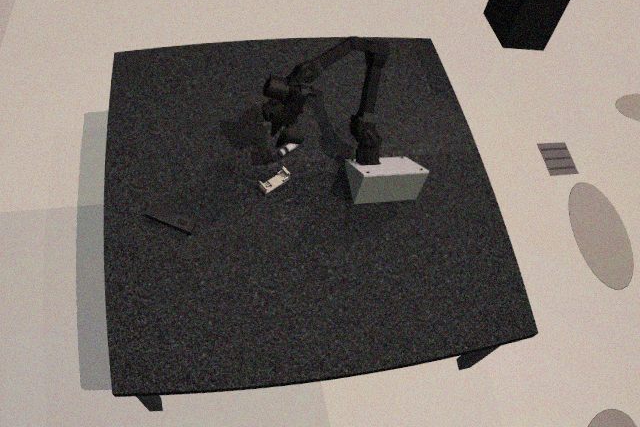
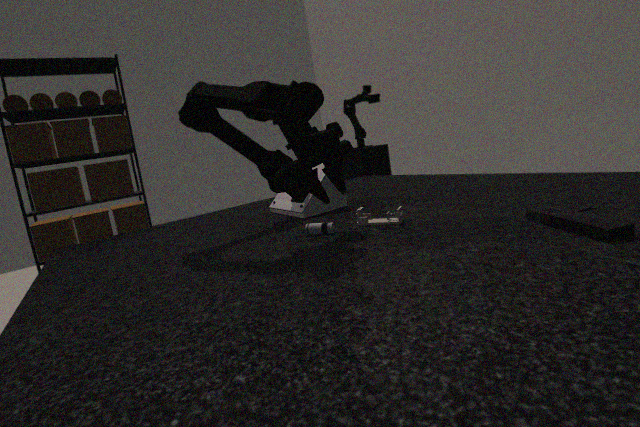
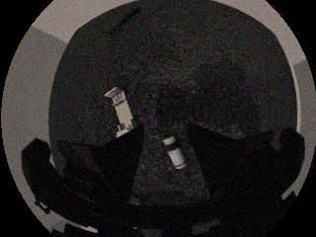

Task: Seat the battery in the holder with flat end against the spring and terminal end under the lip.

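While the pincer (image 2: 337, 196) (image 3: 166, 128) hangs spread above the table (image 1: 310, 282) (image 2: 361, 334) (image 3: 168, 59) | battery (image 1: 288, 148) (image 2: 319, 228) (image 3: 175, 154) lies below, ungripped, beside the holder (image 1: 275, 182) (image 2: 383, 220) (image 3: 123, 114)

So the arm (image 1: 369, 83) (image 2: 237, 143) is basically all black, chunky rounded joints with slimmer straight links between them. Behind the claw (image 2: 334, 196) (image 3: 166, 128), whose fingers are dark, tapering wedges, there's a pale wedge-shaped base (image 1: 387, 187) (image 2: 330, 201) with small dark screws dotted on its sloped face.
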You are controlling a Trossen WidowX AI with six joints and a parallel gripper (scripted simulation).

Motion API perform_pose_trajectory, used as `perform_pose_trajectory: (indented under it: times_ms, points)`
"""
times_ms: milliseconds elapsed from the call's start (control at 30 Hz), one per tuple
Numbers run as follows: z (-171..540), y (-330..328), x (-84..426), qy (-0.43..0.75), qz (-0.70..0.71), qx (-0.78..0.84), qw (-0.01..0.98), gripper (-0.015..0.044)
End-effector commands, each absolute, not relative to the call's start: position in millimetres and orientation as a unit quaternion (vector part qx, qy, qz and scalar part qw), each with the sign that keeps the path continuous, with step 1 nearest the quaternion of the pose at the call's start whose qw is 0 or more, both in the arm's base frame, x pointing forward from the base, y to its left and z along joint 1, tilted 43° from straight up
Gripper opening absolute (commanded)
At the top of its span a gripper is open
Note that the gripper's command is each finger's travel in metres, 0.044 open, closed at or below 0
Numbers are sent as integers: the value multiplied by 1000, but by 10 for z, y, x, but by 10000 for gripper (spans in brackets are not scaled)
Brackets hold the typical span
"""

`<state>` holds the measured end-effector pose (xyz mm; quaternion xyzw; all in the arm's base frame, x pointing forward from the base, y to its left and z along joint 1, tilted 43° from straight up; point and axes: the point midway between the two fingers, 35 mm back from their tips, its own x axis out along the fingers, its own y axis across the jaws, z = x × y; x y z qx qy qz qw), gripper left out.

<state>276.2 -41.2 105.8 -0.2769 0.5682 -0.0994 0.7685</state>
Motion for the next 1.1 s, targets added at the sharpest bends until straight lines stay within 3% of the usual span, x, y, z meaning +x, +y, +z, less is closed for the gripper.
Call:
perform_pose_trajectory:
  times_ms: [0, 1067]
  points:
    - [955, -623, 2352, 705, -68, -425, 563, 241]
    - [753, -803, 2364, 705, -68, -425, 564, 241]
